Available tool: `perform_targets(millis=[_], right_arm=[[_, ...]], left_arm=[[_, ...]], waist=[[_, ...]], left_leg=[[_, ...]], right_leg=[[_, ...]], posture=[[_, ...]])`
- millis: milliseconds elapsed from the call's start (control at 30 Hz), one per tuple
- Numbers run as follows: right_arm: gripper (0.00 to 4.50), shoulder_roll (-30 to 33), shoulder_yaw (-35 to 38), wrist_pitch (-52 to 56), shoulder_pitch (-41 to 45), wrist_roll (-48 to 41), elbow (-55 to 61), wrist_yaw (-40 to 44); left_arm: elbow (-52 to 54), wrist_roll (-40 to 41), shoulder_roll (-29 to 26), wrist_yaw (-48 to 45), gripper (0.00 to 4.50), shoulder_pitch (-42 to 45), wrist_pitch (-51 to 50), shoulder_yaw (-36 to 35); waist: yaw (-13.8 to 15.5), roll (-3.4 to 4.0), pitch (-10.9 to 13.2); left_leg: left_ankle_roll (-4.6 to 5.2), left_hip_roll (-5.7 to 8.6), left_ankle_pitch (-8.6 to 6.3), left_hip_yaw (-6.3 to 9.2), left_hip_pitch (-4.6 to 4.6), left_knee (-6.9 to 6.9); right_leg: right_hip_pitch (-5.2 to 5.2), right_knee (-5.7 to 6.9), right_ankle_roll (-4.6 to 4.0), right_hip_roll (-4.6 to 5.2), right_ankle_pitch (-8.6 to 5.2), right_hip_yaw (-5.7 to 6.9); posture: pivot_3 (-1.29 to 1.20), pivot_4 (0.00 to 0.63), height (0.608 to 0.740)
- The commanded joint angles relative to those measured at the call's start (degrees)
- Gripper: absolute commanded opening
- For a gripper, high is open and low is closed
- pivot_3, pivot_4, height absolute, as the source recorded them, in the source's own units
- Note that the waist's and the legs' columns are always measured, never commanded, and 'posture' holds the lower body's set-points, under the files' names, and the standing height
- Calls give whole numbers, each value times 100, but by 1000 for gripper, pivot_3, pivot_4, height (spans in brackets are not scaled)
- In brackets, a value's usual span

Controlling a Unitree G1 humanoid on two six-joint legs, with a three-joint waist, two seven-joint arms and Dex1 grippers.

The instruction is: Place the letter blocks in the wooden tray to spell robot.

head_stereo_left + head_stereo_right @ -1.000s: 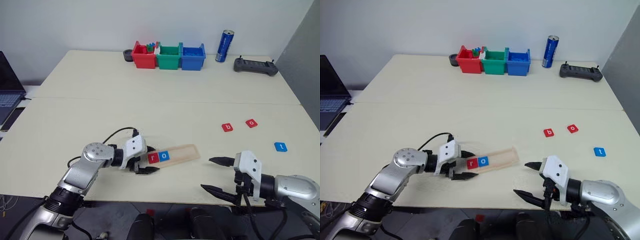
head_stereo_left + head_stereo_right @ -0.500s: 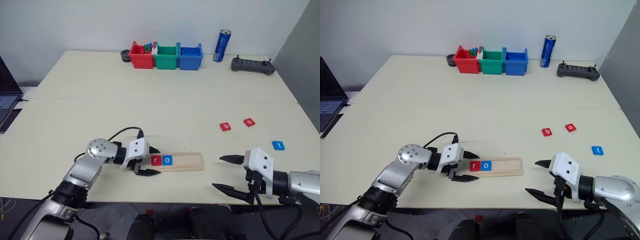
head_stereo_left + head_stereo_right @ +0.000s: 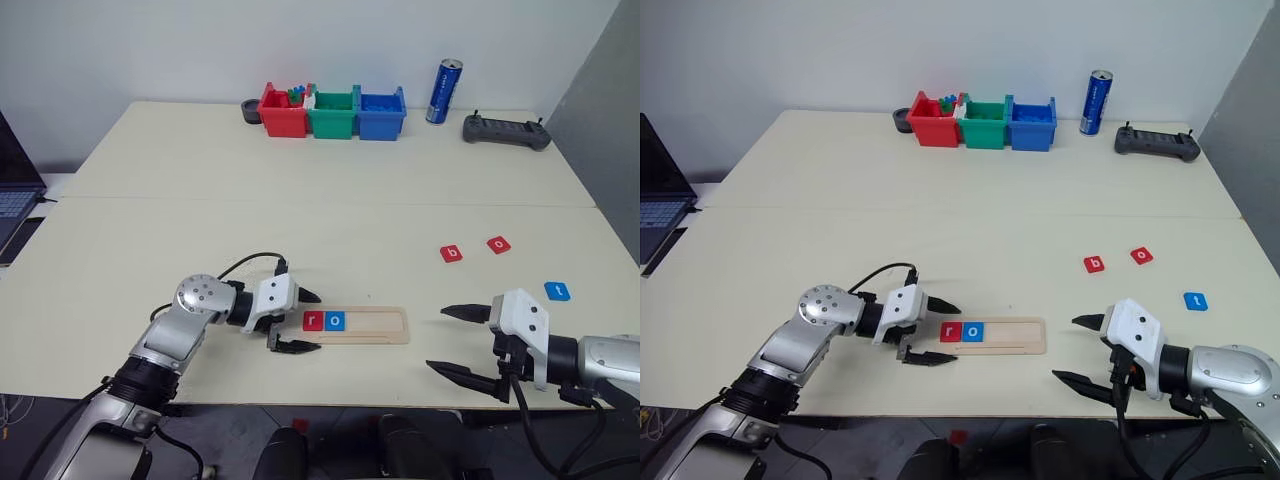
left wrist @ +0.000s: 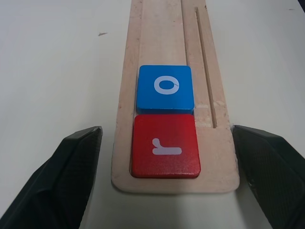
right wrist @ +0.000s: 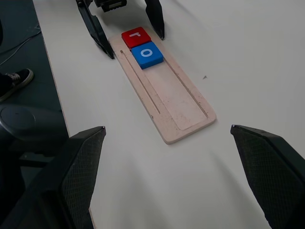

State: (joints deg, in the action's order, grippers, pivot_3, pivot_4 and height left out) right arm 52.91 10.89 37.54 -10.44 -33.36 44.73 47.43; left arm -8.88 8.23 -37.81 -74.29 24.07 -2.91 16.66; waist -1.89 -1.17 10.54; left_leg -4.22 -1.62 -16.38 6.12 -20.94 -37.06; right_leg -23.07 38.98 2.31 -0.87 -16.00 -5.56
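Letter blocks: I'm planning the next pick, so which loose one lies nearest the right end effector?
The blue t block, alone by the right end effector; the red b and red o lie farther back.

A laptop (image 3: 658, 190) is cut off at the table's left edge

Along the far edge of the pale tabletop (image 3: 300, 210) stand three plastic bins side by side — red (image 3: 282, 113), green (image 3: 333, 115) and blue (image 3: 382, 113). A blue can (image 3: 444, 91) stands upright just beyond them, with a dark handheld controller (image 3: 505, 131) lying near it — a laptop (image 3: 14, 195) sits off the left edge.
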Motion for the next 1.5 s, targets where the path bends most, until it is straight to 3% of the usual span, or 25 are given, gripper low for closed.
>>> perform_targets(millis=[33,233,567,900,1100,1267,1500], right_arm=[[4500,8,64,0,88,-115,77,41],[4500,-42,164,64,48,-192,104,-13],[4500,-289,595,212,-33,-443,24,-268],[4500,-792,817,479,176,-430,-256,-1149],[4500,-678,918,1344,152,-352,-252,-1824],[4500,-515,1843,2280,-57,-556,-121,-2107],[4500,-379,2421,3088,71,-838,110,-2231]], left_arm=[[-7,7,-63,-32,4454,72,192,-141],[237,263,-337,-62,4454,-59,45,-470],[885,1201,-759,46,4454,-390,-1017,-1458],[1154,1637,-1074,-305,4454,-588,-1241,-1828],[1057,1450,-1146,-405,4454,-698,-914,-1765],[1341,1489,-1092,-348,4454,-827,-956,-1740],[1561,1523,-1005,-245,4454,-726,-1166,-1639]], waist=[[0,0,0],[-4,-1,1],[1,-3,2],[-2,-2,3],[1,-2,3],[3,-2,3],[-8,-1,3]], left_leg=[[0,0,0,0,0,0],[0,-2,0,1,0,0],[0,-3,0,0,-2,0],[0,-4,0,-1,-1,1],[0,-4,0,-2,-2,2],[0,-4,0,-3,-5,3],[0,-5,0,-5,-2,3]], right_leg=[[0,0,0,0,0,0],[-1,1,-1,-1,0,0],[-1,0,13,0,-8,1],[-3,1,3,-1,-2,0],[-5,0,0,0,-1,0],[-6,-1,-1,0,-1,-1],[-6,0,17,-2,-11,-4]], posture=[[0,150,740],[0,150,740],[0,150,740],[0,150,740],[0,150,740],[0,150,740],[0,150,740]])
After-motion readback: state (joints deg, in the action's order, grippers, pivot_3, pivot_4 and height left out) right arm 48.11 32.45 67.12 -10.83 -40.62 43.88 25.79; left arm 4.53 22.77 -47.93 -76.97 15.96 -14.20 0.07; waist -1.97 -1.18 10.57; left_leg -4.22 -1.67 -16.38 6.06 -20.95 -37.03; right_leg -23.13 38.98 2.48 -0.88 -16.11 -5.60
